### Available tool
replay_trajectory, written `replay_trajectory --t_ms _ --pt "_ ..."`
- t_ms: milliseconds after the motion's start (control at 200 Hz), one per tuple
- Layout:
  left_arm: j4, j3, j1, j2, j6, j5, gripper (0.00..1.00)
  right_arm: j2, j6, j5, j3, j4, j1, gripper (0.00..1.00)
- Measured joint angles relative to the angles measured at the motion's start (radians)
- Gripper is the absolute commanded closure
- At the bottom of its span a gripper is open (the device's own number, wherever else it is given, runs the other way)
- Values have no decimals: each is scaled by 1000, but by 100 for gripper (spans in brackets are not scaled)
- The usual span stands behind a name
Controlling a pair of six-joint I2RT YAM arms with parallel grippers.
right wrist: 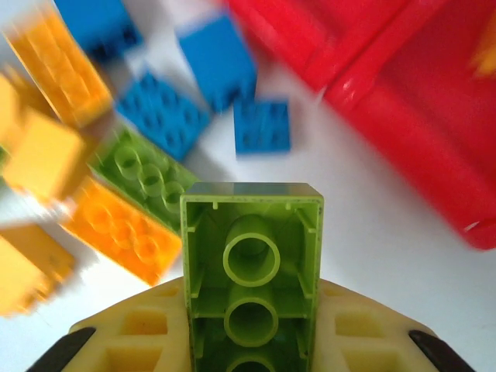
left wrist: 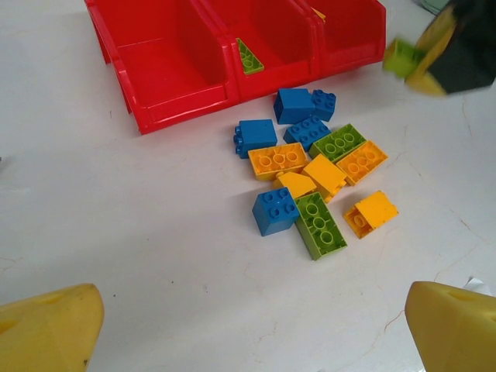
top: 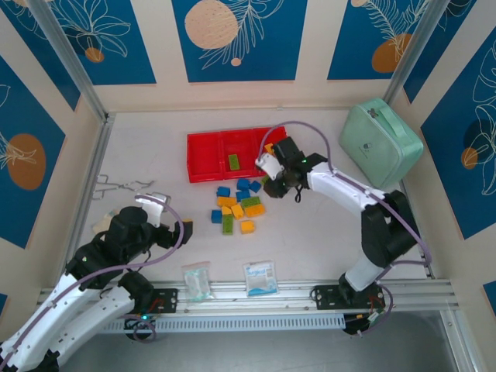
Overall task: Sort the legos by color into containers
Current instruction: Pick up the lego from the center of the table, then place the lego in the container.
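Right gripper clamps 1 green lego (seemingly airborne).

White scuffed tabletop, evenly lit. Cream walls on three sides carry blue panels with pale leaf outlines and orange circles. Aluminium posts at back corners, aluminium rail along near edge.

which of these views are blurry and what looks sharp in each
Right wrist: the green plastic brick in the right end effector is sharp, while the loose blue, green and orange plastic bricks and the long red plastic tray behind it are smeared. Left wrist: the loose bricks are crisp, that end effector at top right is blurred. Top external: sharp, evenly lit.
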Motion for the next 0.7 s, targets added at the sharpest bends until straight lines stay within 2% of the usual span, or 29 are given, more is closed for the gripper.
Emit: replay_trajectory --t_ms 70,160,330,450,570,700 --pt "0 0 0 0 0 0 1 -8 73 -18 74 19 -3 100" --pt "0 0 0 0 0 -1 1 55 166 -14 215 16 -2 100" --pt "0 0 0 0 0 -4 1 340 360 -10 567 -58 -9 100" --pt "-1 0 0 0 0 -11 1 518 454 11 743 -143 -2 100" --pt "-1 0 0 -2 -1 -27 1 652 526 37 876 -231 3 100" --pt "-1 0 0 -11 -1 -31 1 716 568 51 924 -275 12 100"
